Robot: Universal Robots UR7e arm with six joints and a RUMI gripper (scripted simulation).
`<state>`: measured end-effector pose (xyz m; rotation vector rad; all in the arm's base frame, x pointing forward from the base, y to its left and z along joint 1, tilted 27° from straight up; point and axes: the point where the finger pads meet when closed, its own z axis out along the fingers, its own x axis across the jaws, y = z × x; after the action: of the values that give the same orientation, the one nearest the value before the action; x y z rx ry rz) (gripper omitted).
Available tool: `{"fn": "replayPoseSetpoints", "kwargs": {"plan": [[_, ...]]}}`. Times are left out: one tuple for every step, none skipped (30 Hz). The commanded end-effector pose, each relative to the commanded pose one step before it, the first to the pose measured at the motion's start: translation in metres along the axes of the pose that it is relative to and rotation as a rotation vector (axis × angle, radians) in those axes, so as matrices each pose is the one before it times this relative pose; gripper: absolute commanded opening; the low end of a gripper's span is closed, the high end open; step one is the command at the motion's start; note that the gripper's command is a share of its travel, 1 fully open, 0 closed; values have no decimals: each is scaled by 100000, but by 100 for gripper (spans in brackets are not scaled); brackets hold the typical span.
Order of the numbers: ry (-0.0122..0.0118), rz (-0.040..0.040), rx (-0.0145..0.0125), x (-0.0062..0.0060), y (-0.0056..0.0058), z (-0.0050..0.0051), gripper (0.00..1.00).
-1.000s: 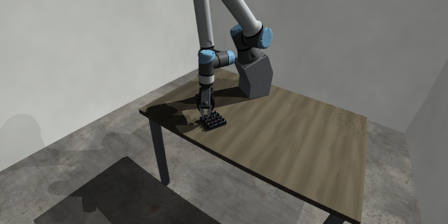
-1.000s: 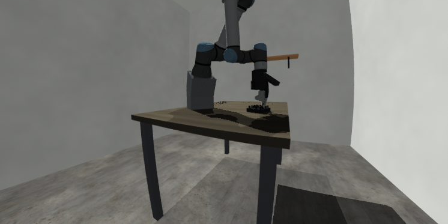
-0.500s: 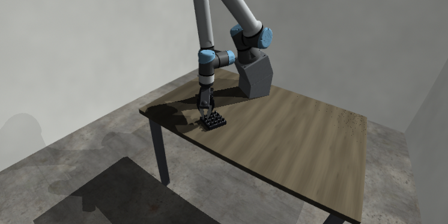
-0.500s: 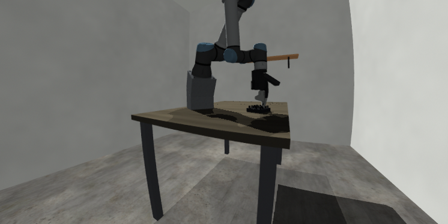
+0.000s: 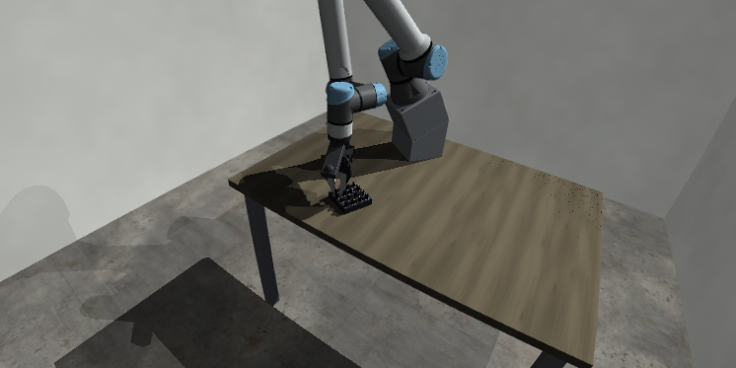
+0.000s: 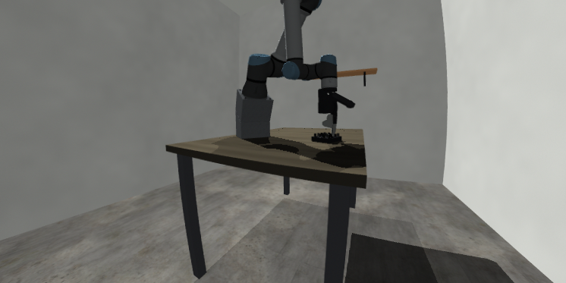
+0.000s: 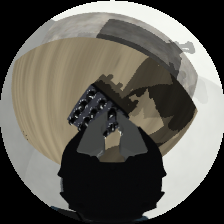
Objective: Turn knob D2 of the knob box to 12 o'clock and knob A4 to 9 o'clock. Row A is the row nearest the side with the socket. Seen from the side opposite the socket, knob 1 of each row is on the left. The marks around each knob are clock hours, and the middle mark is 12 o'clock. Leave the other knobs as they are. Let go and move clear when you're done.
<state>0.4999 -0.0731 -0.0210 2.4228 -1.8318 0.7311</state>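
knob box (image 7: 96,108): near corner hidden behind gripper (image 7: 112,134) fingers | knob pointers and hour marks too small to read | socket side unclear

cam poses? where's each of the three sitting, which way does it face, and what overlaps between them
Top: high, off the table's front corner, looking down; whole arm, grey base, gripper on the knob box.
Exterior: low, at about table-edge height, side-on, facing arm and far wall; arm, gripper down on the box.
Wrist: behind the fingers, looking along them; only the gripper body and fingers show, box past the tips.
Shared: all three see the box, gripper and table.
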Motion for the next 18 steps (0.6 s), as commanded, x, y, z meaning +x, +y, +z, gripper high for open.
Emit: {"fn": "replayPoseSetpoints", "kwargs": {"plan": [[260, 10461, -99, 62, -38, -34, 4], [0, 1480, 0, 7, 0, 0, 4], [0, 1325, 0, 6, 0, 0, 4], [0, 1162, 0, 6, 0, 0, 4], [0, 994, 0, 5, 0, 0, 4], [0, 825, 0, 4, 0, 0, 4], [0, 0, 0, 0, 0, 0, 4], [0, 0, 0, 0, 0, 0, 4], [0, 660, 0, 3, 0, 0, 4], [0, 503, 0, 2, 0, 0, 4], [0, 357, 0, 2, 0, 0, 4], [0, 229, 0, 1, 0, 0, 4], [0, 124, 0, 1, 0, 0, 4], [0, 48, 0, 0, 0, 0, 4], [0, 7, 0, 0, 0, 0, 4], [0, 0, 0, 0, 0, 0, 4], [0, 0, 0, 0, 0, 0, 4], [0, 0, 0, 0, 0, 0, 4]]}}
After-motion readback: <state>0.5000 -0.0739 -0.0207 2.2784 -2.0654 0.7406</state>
